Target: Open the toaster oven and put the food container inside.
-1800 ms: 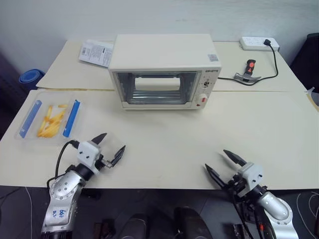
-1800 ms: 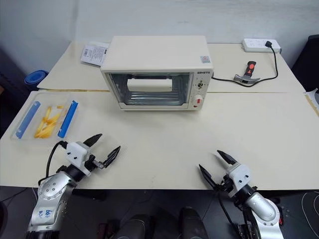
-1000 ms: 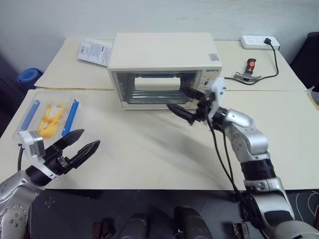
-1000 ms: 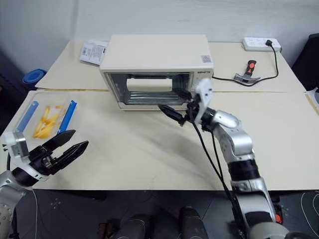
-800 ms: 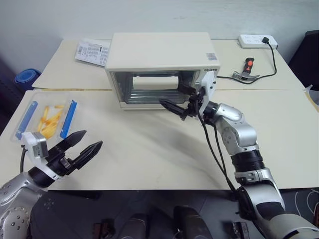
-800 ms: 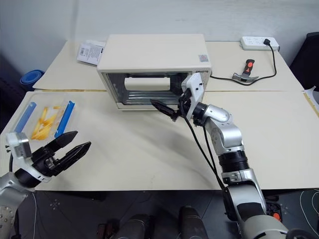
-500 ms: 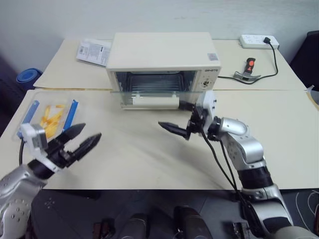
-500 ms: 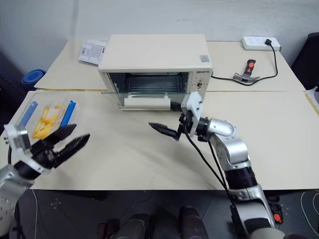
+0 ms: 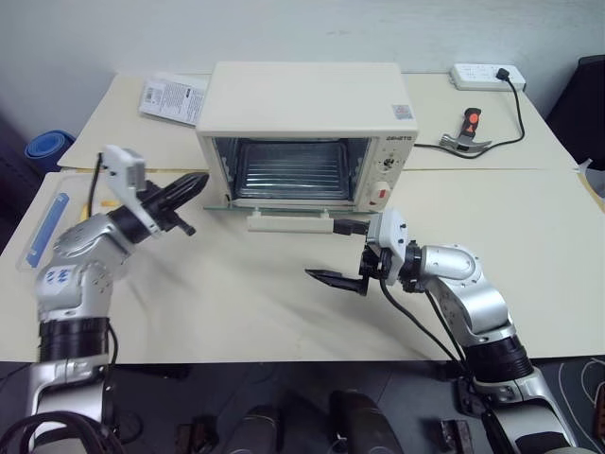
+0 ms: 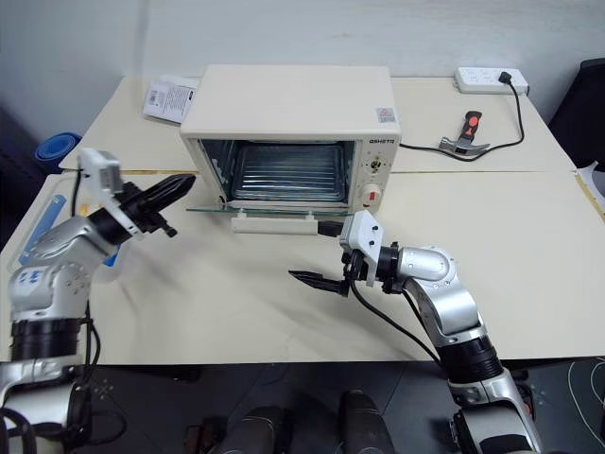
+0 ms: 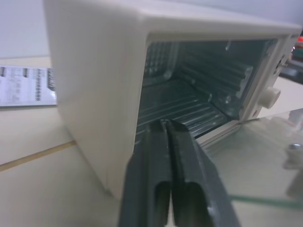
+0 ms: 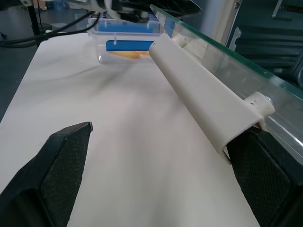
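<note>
Cream tables (image 9: 529, 236) against white wall (image 9: 284, 28); power strip (image 9: 482, 74), hammer (image 9: 468, 132), leaflet (image 9: 170, 95) at back.

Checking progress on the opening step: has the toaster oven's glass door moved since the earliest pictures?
Yes. The cream-white toaster oven's glass drop-down door has swung from upright against the oven front to partway down, its handle now toward the robot.

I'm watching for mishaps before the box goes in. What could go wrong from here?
1. The right gripper sits open just in front of the oven door's handle; lifting carelessly could knock the partly lowered glass door.
2. The left gripper, shut and empty, points close to the oven and the door's left corner, and might bump them.
3. The food container still waits behind the left arm.
</note>
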`<state>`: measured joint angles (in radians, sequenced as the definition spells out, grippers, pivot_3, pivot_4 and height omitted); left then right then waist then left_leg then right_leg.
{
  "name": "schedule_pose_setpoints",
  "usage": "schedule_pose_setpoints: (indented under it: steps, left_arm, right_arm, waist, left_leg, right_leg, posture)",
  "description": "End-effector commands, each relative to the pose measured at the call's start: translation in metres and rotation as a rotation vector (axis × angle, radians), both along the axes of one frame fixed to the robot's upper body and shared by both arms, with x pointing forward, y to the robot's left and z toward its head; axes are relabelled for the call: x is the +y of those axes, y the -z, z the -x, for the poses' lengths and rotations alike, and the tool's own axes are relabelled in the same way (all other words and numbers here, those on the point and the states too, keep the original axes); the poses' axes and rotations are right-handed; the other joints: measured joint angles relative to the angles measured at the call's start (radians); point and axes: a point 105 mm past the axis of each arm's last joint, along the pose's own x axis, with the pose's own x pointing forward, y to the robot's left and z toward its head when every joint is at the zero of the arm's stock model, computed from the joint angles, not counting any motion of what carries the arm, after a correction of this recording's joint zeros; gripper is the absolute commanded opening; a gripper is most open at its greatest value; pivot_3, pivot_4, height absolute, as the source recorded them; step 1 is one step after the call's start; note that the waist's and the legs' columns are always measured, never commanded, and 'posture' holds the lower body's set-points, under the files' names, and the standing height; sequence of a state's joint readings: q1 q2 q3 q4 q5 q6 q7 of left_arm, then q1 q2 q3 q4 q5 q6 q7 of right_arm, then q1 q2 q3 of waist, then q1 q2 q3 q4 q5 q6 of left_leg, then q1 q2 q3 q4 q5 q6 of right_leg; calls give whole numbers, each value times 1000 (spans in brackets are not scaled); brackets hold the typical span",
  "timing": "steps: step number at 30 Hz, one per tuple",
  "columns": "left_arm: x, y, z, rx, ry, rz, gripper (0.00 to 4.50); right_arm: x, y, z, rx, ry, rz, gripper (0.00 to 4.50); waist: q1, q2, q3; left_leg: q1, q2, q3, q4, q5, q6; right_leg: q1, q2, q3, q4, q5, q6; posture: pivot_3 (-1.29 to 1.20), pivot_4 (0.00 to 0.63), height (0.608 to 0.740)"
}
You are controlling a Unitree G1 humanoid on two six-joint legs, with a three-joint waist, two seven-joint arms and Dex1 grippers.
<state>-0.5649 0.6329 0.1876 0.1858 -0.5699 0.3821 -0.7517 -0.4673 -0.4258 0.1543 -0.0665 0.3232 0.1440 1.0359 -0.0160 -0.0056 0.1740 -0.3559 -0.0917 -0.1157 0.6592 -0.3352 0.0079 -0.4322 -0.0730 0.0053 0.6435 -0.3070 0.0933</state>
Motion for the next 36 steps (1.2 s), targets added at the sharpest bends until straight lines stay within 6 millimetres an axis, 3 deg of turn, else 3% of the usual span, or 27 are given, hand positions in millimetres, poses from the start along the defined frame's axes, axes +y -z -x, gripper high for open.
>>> schedule_pose_setpoints:
  steps: [1, 7, 11, 15, 21, 25, 31, 34, 36]
  left_arm:
    - [-16, 7, 7, -7, 125, -89, 24]
    - [-17, 33, 18, 42, 160, -151, 24]
    - [-14, 57, 30, 74, 124, -197, 24]
    - [-9, 74, 49, 80, 53, -179, 24]
    - [15, 80, 72, 31, -142, -88, 24]
    - [73, 70, 121, 19, -482, 138, 939]
    - [143, 80, 206, 77, -948, 265, 2749]
    - [167, 85, 232, 114, -1143, 326, 3660]
    - [171, 85, 231, 162, -1209, 380, 4292]
  right_arm:
    - [-8, 5, 6, -25, 7, 15, 4500]
    - [-55, 38, 24, 13, 146, 37, 4500]
    - [-88, 42, 37, 17, 269, 5, 4500]
    - [-95, 6, 43, -90, 294, -185, 4500]
    - [-79, -17, 38, -72, 194, -314, 4500]
    - [-58, -26, 33, -145, 85, -332, 4500]
    - [-44, -23, 29, -173, -16, -320, 4500]
    - [-40, -22, 25, -178, -57, -314, 4500]
    - [-37, -23, 25, -188, -90, -305, 4500]
  waist:
    - [-5, 0, 0]
    - [-3, 0, 0]
    - [0, 0, 0]
    - [0, 0, 0]
    - [11, 0, 0]
    - [13, -1, 1]
    - [22, -2, 1]
    - [39, -3, 1]
    - [42, -3, 1]
  left_leg:
    - [0, 0, 0, 0, 0, 0]
    - [0, -1, 0, 3, 0, 1]
    - [0, 0, 0, 4, 0, 1]
    - [2, 1, 2, 4, 0, 0]
    - [3, 1, 2, 4, 0, 0]
    - [2, 2, 2, 3, -2, 1]
    - [3, 3, 2, 5, -3, 2]
    - [3, 2, 2, 6, -4, 4]
    - [4, 3, 2, 6, -4, 4]
  right_leg:
    - [0, 0, 0, 0, 0, 0]
    - [1, -1, 0, -2, 0, 0]
    - [2, -1, 1, -1, 0, 0]
    - [3, 0, 3, 1, 0, 0]
    - [4, 0, 3, 0, 0, 0]
    - [3, 1, 3, -1, 0, 0]
    - [7, 1, 2, -6, 0, 0]
    - [9, 1, 2, -8, 0, 0]
    - [10, 1, 2, -10, 0, 0]
  posture:
    - [0, 150, 740]
    - [0, 150, 740]
    - [0, 150, 740]
    - [0, 150, 740]
    - [0, 150, 740]
    - [0, 150, 740]
    - [0, 150, 740]
    - [0, 150, 740]
    - [0, 150, 740]
